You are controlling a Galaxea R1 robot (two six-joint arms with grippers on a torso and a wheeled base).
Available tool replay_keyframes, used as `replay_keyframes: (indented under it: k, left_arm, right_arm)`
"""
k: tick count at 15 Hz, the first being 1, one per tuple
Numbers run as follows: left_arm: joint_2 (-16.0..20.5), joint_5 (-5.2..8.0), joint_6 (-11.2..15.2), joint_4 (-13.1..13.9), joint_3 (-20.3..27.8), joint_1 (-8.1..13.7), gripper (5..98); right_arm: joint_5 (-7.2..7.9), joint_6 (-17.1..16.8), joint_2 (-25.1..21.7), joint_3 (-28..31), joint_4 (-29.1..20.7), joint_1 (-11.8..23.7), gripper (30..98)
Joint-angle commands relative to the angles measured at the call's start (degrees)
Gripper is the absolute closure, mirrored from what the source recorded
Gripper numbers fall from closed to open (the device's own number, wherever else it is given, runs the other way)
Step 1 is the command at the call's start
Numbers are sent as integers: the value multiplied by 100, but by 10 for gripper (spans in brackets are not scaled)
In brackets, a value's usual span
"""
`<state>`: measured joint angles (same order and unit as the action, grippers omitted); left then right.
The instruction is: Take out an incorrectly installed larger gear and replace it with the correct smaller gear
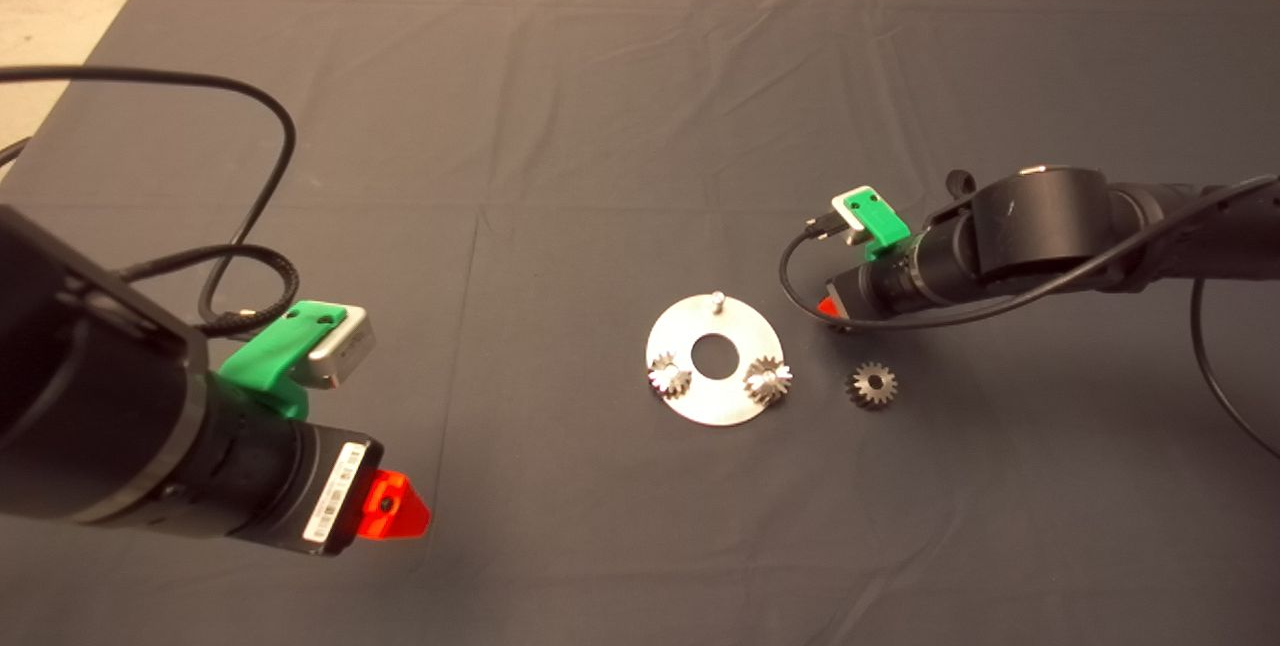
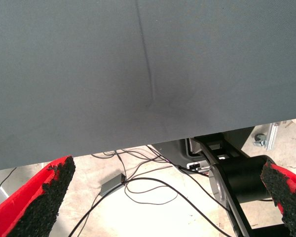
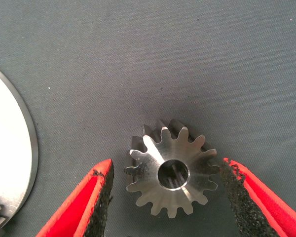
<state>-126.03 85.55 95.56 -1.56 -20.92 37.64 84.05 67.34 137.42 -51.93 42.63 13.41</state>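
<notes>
The larger gear [image 3: 170,173], grey steel with a wide central bore, lies flat on the mat just beside the round steel plate [image 1: 715,396]. My right gripper [image 3: 166,164] is open, with one finger on each side of it. In the head view this gripper [image 1: 828,308] hides that gear. The smaller gear [image 1: 872,385], dark with a small round hole, lies on the mat to the right of the plate and nearer the front than the right gripper. My left gripper [image 1: 395,506] is open and empty at the lower left.
The plate carries two shiny gears [image 1: 669,375] [image 1: 768,379] and a bare peg [image 1: 717,299] at its far edge. The plate's rim [image 3: 7,148] shows in the right wrist view. Black cables [image 1: 250,226] loop at the left. The left wrist view shows the mat edge and floor cables [image 2: 138,182].
</notes>
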Motion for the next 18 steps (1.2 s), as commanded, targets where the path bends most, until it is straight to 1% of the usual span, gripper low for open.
replay_keyframes:
  k: [1,5,7,9,10,12,13,14,15,16,17,18]
  left_arm:
    - [12,23,6,67,72,42,58]
    - [12,23,-2,65,72,42,58]
    - [20,32,-2,60,72,33,58]
    - [47,32,-2,68,72,15,58]
    - [45,42,-4,59,64,15,58]
    - [44,66,-20,59,63,15,58]
    - [38,76,-20,59,72,-5,58]
    - [38,76,-11,59,72,-145,58]
    - [41,76,1,59,69,-296,58]
    - [48,76,6,59,63,-363,58]
    - [72,67,6,59,63,-380,58]
    - [164,67,-2,59,63,-380,58]
  right_arm:
    - [15,210,-203,573,60,409,711]
    - [33,244,-735,1263,-586,852,711]
    - [33,227,-1022,1638,-767,989,668]
    - [59,200,-1098,1890,-979,1041,651]
    - [68,192,-1109,1989,-1101,1041,624]
    - [68,166,-1151,2232,-1178,1032,613]
    - [68,131,-1170,2250,-1178,1032,575]
    - [77,68,-1195,2259,-1178,1032,565]
    - [85,-183,-1236,2268,-1178,1032,564]
    - [85,-473,-1330,2277,-1178,1032,562]
    - [60,-813,-1543,2277,-1178,1032,523]
    - [33,-1026,-1650,2277,-1178,1032,515]
